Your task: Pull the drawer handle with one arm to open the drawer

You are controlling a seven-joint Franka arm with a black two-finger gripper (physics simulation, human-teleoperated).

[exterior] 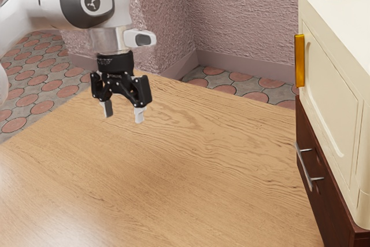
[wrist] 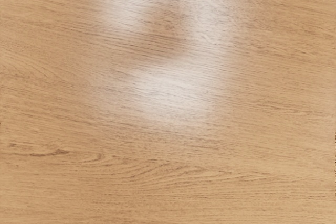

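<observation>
Wood table is right under the gripper, jaws spread apart lol, and the dark drawer's silver handle sits well apart from them.

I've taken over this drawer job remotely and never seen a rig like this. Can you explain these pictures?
The machine is a single robot arm ending in a black gripper. The exterior view is taken from the arm's side; the wrist view comes from a camera on its hand, looking at the wooden tabletop, with its grain and pale glare.

At the exterior view's right stands a cream cabinet with an orange handle, above a dark drawer front with a metal handle. The gripper is open above the table, holding nothing and well away from both handles.
</observation>
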